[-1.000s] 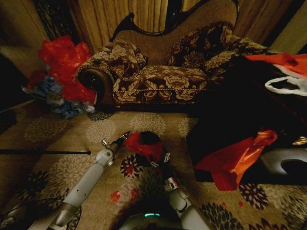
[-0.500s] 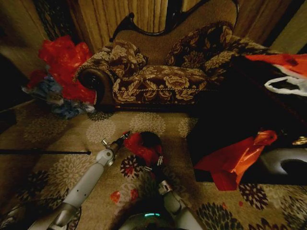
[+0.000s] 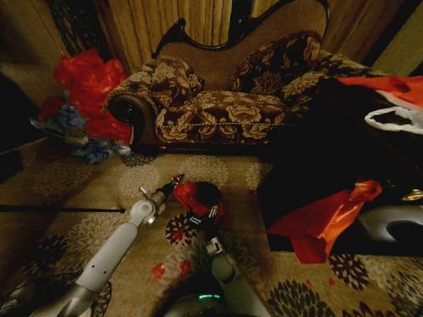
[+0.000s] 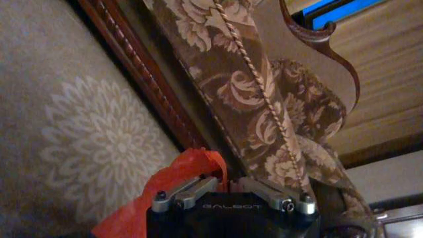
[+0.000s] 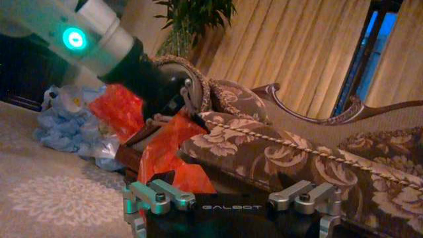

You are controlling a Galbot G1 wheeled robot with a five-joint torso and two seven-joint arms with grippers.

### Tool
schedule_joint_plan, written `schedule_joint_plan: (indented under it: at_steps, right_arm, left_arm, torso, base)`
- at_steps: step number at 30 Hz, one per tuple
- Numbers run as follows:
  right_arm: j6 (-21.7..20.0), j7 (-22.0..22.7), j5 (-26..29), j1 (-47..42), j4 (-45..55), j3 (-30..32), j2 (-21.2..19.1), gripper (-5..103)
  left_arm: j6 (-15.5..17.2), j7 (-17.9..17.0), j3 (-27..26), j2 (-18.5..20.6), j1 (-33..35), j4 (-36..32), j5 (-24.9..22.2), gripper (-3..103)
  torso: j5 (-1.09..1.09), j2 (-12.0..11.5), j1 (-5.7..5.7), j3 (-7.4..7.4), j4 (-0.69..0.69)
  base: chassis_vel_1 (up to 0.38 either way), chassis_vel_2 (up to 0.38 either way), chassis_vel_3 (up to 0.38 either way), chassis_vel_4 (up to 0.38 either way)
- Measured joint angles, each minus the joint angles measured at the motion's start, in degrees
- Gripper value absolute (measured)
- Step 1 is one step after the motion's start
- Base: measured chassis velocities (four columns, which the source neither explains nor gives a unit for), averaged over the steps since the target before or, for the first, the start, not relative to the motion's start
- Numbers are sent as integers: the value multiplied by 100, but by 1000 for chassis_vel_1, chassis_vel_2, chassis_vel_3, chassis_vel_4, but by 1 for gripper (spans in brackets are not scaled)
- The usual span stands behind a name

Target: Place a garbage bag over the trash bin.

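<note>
— Two grippers are working one bag, going left to right?
— Yes. Above the patterned carpet, the left gripper is pinching a corner of the garbage bag, its jaws pressed together on the thin, crinkly red plastic.
— And the bag itself?
— It is hanging crumpled from the left gripper near the trash bin, a small matte black cylinder standing upright in front of the floral sofa. Its long axis is running from the left gripper toward the right gripper.
— The right jaws?
— They are standing spread at the bag's near edge.
</note>
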Motion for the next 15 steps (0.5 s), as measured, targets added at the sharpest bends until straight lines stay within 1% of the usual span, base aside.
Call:
schedule_joint_plan:
  at_steps: [4, 5, 6, 7, 9, 10, 12, 13, 15]
  right_arm:
    - [-39, 0, 40, 35, -1, -21, -1, 100]
    - [-64, -12, 79, 55, 2, -58, -10, 100]
    - [-64, -12, 79, 55, 2, -58, -10, 100]
    - [-123, -47, 179, 87, 9, -142, -47, 100]
    - [-304, -371, 529, 140, 137, -331, -289, 100]
    - [-304, -371, 529, 140, 137, -331, -289, 100]
    - [-321, -912, 887, 331, 293, -385, -744, 100]
    - [-321, -912, 887, 331, 293, -385, -744, 100]
    - [-313, -1179, 1153, 486, 359, -471, -1106, 100]
  left_arm:
    - [30, -87, 1, 0, -32, -41, -157, 0]
    - [42, -138, 6, -16, -60, -57, -235, 0]
    - [42, -138, 6, -16, -60, -57, -235, 0]
    - [54, -185, 22, -38, -92, -59, -280, 0]
    - [60, -218, 76, -66, -137, -54, -284, 0]
    - [60, -218, 76, -66, -137, -54, -284, 0]
    - [61, -219, 97, -70, -143, -52, -283, 0]
    - [61, -219, 97, -70, -143, -52, -283, 0]
    - [62, -220, 100, -73, -140, -52, -280, 0]
  torso:
    - [0, 0, 0, 0, -5]
    - [6, 0, 0, 0, -5]
    - [6, 0, 0, 0, -5]
    - [14, 0, 0, 0, -5]
    - [16, 0, 0, 1, -8]
    - [16, 0, 0, 1, -8]
    - [7, 0, 0, 0, -6]
    - [7, 0, 0, 0, -6]
    - [4, 0, 1, 1, -6]
  base:
    - [0, 0, 0, 0]
    - [0, 0, 0, 0]
    - [0, 0, 0, 0]
    - [0, 0, 0, 0]
    - [0, 0, 0, 0]
    - [0, 0, 0, 0]
    - [0, 0, 0, 0]
    - [0, 0, 0, 0]
    - [0, 0, 0, 0]
